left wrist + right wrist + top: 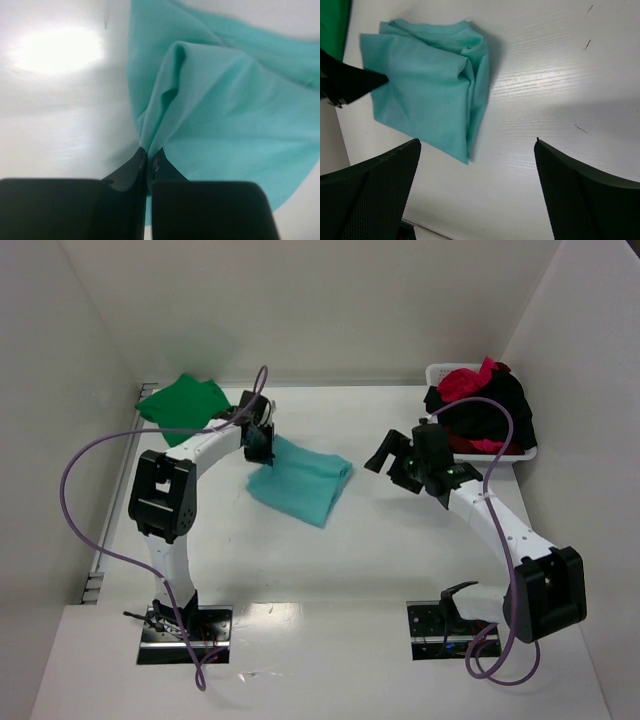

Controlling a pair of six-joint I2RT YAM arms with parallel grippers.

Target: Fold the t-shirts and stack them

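A folded light teal t-shirt lies on the white table; it also shows in the left wrist view and the right wrist view. My left gripper is shut on the middle of the shirt's left edge, the cloth bunching up from the closed tips. A dark green t-shirt lies folded at the far left, and its edge shows in the right wrist view. My right gripper is open and empty, held above the table to the right of the teal shirt.
A white plastic basket at the far right holds a red t-shirt and a black one. White walls close in the table on the left, back and right.
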